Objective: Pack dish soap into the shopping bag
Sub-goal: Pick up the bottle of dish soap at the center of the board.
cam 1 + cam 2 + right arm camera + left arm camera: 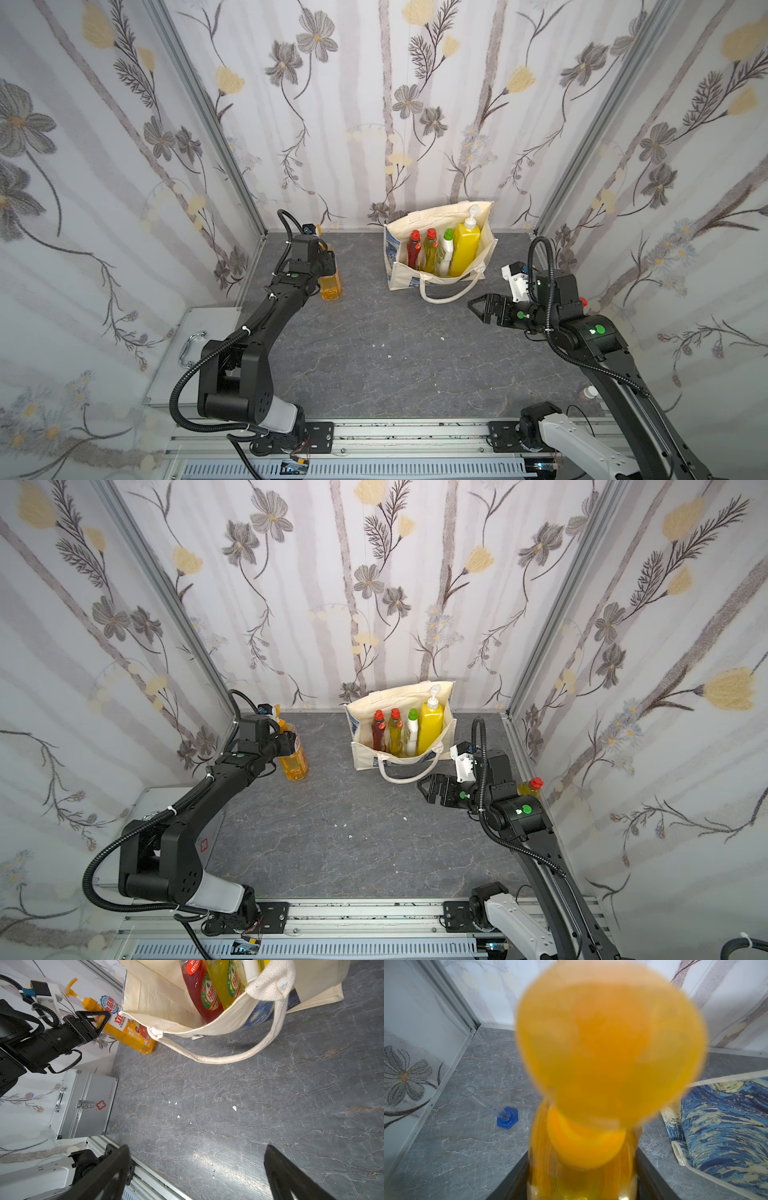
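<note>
The shopping bag (405, 276) (365, 756) stands open at the back centre, its blue print showing in the left wrist view (724, 1126). Inside it stand a red bottle (414, 248), a yellow-green red-capped bottle (430, 251), a white green-capped bottle (447, 249) and a yellow pump bottle (465, 249). My left gripper (328, 262) (582, 1184) is shut on the orange pump bottle (331, 286) (296, 764) (128, 1034) at the back left, its base at the table. My right gripper (473, 309) (197, 1148) hangs open and empty, right of the bag. Another red-capped yellow-green bottle (532, 786) peeks from behind the right arm.
A silver first-aid case (208, 328) (83, 1103) lies at the left edge. A clear measuring cylinder with a blue base (506, 1119) stands in the back left corner. A small bottle (588, 392) sits at the front right. The bag's handle (444, 295) drapes onto the table.
</note>
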Robot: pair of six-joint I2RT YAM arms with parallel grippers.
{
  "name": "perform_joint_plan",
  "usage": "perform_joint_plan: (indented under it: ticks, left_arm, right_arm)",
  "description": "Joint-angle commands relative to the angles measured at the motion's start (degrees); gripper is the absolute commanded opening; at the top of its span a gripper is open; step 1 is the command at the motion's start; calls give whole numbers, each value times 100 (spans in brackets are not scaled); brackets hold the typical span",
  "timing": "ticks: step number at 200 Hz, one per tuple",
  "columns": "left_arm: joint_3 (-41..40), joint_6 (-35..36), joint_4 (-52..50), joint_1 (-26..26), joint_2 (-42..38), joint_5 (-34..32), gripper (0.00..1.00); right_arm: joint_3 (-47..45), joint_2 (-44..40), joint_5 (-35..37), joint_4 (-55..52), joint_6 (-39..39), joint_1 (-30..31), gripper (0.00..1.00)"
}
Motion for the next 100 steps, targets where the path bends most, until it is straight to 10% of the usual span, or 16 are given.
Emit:
perform_joint_plan:
  ticks: [1, 100]
  left_arm:
    - [22, -36, 558, 1, -181, -14, 47]
    - [612, -210, -292, -491, -656, -114, 51]
  right_arm:
    - [-59, -26, -106, 230, 21, 4, 100]
    - [-237, -219, -55, 308, 121, 6, 100]
